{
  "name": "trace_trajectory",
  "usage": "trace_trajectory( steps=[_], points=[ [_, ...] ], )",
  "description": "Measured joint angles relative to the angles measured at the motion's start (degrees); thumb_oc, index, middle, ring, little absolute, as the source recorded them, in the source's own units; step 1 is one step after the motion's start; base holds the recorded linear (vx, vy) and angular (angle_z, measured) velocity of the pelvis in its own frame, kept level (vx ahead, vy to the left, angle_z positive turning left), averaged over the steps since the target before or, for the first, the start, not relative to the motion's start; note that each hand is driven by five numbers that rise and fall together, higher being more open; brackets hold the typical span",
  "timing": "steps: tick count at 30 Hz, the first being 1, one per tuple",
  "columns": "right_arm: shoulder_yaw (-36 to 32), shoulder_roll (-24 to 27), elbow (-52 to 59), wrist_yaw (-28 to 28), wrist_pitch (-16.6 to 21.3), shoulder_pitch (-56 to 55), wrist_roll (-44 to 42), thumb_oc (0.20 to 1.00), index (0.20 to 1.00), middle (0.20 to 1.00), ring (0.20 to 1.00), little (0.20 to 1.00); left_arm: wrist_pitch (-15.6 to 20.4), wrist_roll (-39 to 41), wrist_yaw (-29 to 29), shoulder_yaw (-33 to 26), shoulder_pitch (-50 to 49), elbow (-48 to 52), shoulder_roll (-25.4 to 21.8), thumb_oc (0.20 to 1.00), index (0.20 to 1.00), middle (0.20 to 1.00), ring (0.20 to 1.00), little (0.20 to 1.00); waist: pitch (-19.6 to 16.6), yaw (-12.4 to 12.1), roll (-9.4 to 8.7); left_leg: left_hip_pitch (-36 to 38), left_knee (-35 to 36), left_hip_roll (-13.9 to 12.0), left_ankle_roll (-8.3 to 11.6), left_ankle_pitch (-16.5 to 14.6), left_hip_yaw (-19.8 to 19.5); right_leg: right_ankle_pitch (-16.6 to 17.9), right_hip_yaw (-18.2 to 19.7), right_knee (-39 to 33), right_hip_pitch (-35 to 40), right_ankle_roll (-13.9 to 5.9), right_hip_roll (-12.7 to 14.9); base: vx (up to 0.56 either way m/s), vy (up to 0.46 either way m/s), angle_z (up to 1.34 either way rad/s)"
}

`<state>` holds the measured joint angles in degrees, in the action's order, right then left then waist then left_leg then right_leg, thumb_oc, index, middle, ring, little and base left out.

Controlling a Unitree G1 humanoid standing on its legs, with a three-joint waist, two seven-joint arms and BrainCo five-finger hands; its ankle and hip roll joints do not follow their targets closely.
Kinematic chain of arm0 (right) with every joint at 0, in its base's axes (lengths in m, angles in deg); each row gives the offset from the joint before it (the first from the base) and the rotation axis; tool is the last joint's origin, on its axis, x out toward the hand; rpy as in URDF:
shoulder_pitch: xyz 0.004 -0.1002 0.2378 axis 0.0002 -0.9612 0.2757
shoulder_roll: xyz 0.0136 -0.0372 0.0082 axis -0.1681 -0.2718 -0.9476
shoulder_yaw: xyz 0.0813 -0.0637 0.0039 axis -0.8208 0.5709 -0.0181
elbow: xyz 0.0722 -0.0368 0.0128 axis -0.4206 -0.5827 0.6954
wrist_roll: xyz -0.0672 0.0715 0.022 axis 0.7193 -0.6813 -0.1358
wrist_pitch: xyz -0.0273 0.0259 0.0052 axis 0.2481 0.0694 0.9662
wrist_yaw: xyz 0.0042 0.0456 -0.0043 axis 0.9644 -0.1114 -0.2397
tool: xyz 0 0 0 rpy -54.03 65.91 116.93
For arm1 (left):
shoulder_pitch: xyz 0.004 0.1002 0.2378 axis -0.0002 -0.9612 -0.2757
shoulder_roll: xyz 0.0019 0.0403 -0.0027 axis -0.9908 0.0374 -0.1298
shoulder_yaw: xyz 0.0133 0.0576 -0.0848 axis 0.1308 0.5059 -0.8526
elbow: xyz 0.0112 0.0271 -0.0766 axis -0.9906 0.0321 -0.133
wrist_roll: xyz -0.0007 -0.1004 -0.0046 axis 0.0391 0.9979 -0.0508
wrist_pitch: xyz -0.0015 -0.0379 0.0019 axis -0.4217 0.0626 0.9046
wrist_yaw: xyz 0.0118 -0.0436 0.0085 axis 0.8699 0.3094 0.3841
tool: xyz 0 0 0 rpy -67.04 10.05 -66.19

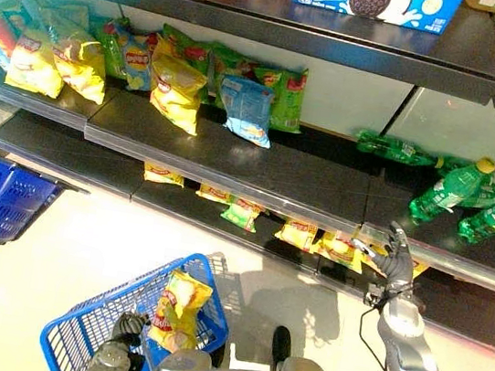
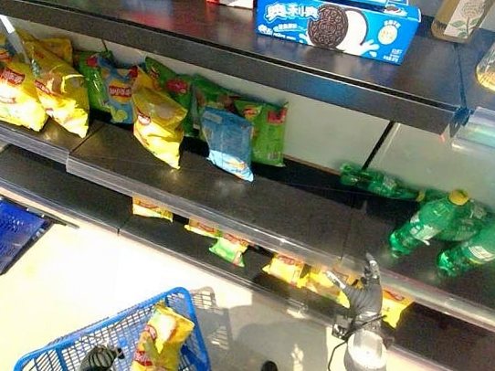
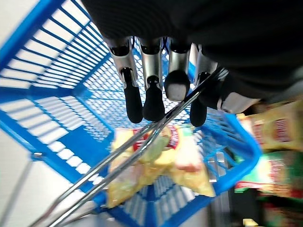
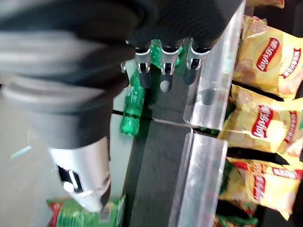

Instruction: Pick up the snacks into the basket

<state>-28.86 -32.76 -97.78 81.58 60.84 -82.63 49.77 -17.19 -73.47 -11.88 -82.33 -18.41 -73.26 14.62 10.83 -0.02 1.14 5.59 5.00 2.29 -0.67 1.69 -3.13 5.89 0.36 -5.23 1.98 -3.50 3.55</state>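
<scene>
Shelves [image 1: 260, 164]: hold many snack bags.
Basket [image 1: 79, 333]: left hand [image 3: 156, 94] curls around its wire handle; one yellow bag [image 1: 177, 309] inside.
Right hand [image 1: 396, 260]: fingers relaxed, at the lower shelf edge.
Lower-shelf bags [image 1: 340, 247]: light, crinkly, slippery; probably pinch a top corner.

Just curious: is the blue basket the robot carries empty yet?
No. The blue basket holds a yellow snack bag, seen leaning inside its rim.

Both eye views look down from the head at the shelves [image 1: 260, 164] and floor, sharing the blue basket [image 1: 79, 333]. The left wrist camera peers closely into that basket, the right along the shelf edge [image 4: 208, 94].
</scene>
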Motion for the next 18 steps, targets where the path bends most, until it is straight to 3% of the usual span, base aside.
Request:
trace_trajectory(
  steps=[4,12,18],
  points=[
    [-2.9,0.6,0.0,1.2,-0.5,0.7,-0.2,1.0,1.0,1.0,1.0,1.0,0.1,0.2,-2.4,-0.1,-0.9,7.0,-3.0,0.2,0.2,0.2,0.2,0.2,-0.4,0.2,0.04,1.1,0.0,0.0,0.04,0.0,-0.3,-0.3,-0.6,0.0,1.2,-0.04,0.1,0.04,-0.011,0.05],
    [-5.9,4.4,-1.7,2.9,-1.2,3.3,-1.4,1.0,1.0,1.0,1.0,1.0,0.1,0.6,-4.5,-0.1,-1.5,10.5,-4.5,0.2,0.2,0.2,0.2,0.2,-2.4,0.5,-0.91,1.7,0.3,-0.1,0.34,-0.2,-0.3,-0.5,-0.5,0.0,1.7,-0.12,0.0,0.0,0.0,0.0],
    [-7.2,6.5,-12.2,5.3,-2.6,5.6,-4.7,1.0,1.0,1.0,1.0,1.0,-0.3,4.1,-5.1,0.5,-2.6,15.5,-6.8,0.2,0.2,0.2,0.2,0.2,-3.1,0.5,-1.67,1.7,0.3,-0.1,0.15,-0.1,0.0,-0.4,0.0,0.0,1.6,-0.1,0.0,0.0,-0.001,-0.01]
  ],
)
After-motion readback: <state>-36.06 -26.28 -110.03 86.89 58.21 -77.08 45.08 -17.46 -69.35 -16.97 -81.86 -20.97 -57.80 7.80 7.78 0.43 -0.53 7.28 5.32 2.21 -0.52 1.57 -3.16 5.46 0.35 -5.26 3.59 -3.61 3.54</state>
